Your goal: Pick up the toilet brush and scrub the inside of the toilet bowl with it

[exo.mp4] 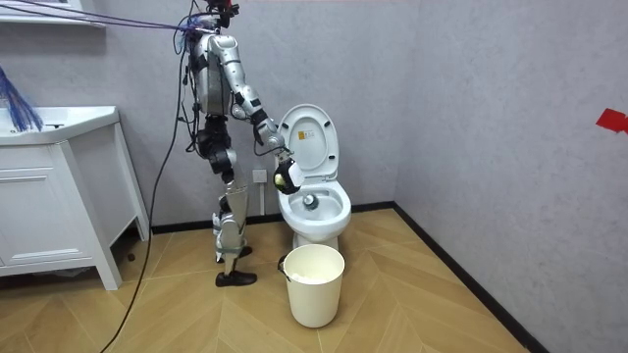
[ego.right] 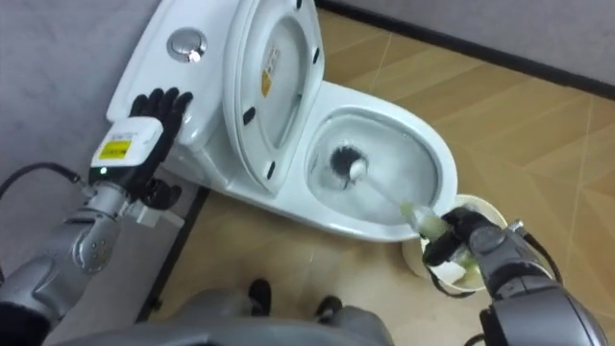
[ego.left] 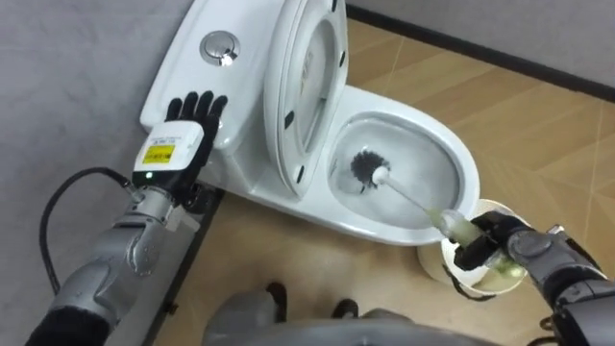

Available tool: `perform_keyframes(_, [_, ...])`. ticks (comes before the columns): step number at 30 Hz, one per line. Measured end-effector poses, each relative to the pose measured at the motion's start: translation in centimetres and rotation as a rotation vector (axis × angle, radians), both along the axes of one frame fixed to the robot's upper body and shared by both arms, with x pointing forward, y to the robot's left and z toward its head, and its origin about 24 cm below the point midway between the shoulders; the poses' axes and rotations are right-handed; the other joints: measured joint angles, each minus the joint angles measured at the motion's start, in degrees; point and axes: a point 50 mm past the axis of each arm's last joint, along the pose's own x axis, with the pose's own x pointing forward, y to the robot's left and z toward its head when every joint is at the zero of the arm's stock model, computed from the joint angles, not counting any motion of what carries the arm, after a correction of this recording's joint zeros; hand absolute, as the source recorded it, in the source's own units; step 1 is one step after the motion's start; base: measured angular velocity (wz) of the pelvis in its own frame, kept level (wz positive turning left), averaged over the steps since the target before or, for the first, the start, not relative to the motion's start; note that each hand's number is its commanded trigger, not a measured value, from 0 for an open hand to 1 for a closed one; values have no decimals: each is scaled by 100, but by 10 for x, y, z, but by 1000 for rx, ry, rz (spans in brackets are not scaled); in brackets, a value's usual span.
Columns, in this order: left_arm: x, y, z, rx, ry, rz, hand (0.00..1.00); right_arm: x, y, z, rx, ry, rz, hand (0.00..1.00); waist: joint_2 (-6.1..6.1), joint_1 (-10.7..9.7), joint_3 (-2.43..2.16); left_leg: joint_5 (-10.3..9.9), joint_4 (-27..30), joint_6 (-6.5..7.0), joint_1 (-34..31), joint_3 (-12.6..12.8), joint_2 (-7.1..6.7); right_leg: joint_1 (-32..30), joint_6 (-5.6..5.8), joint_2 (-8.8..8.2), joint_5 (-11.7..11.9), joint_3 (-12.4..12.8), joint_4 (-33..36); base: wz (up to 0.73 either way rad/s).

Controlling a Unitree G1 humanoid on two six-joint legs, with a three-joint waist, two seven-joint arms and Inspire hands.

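Robot at the toilet, seen from its head camera and from across the room. Nearest, at four o'clock in the eye view, the right hand point(ego.left: 490, 245) is clamped round the pale handle end of the toilet brush point(ego.left: 408, 197), fingers curled tight. That hand shows over a white bucket point(ego.left: 434, 269) standing on the wooden floor point(ego.left: 519, 115), just beside the front of the toilet bowl point(ego.left: 380, 234). From the hand the brush shaft slants toward ten o'clock, over the rim and down into the bowl. Its dark bristle head point(ego.left: 364, 165) lies against the wet inner surface near the middle.

At nine o'clock the left hand point(ego.left: 183, 135) lies flat, fingers straight and holding nothing, on the near edge of the tank point(ego.left: 187, 72). Beyond it, at eleven o'clock, a round chrome flush button point(ego.left: 220, 46) sits on the tank top. The lid point(ego.left: 307, 82) and seat stand raised at twelve o'clock, leaning back toward the tank. A grey wall point(ego.left: 58, 58) runs behind.

In the room view the robot stands upright at the toilet's side, on the room view's left of it, one arm reaching down to the bowl. The bucket stands at six o'clock from the toilet, and a white cabinet point(exo.mp4: 49, 206) stands well apart at nine o'clock.
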Motion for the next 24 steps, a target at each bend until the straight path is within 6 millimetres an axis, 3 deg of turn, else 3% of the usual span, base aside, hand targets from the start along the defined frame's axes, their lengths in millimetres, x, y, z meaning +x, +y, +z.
perform_keyframes(2, [10,-5,8,-12,-56,-10,0,-1,1,-1,-26,21,45,100,17,82,4,9,144,-13,-303,-29,11,-279,-36,-13,11,-16,93,6])
perform_keyframes(8, [28,-20,22,-40,-172,-36,0,-3,-1,-2,-106,17,90,100,93,113,108,36,516,-24,-1020,-218,-1,-878,-106,-101,-93,-231,480,21])
perform_keyframes(12, [38,-29,31,-54,-244,-59,0,-2,-8,2,-182,-8,118,100,213,110,160,43,719,-23,-1433,-366,-1,-1194,-124,-148,-111,-402,606,18])
perform_keyframes(20, [46,-43,40,-93,-378,-71,0,31,-12,24,-306,-130,218,100,258,324,165,78,931,-24,-2085,-406,-11,-1853,-178,-225,-152,-474,936,3])
perform_keyframes(22, [49,-45,41,-97,-392,-76,0,43,-10,30,-319,-157,239,100,232,369,180,79,944,-27,-2119,-402,-7,-1899,-194,-228,-167,-461,976,-3])
perform_keyframes(24, [51,-47,43,-99,-407,-90,0,58,-8,40,-337,-190,256,100,159,507,247,90,960,-39,-2178,-380,-5,-2029,-221,-257,-193,-411,1098,-6])
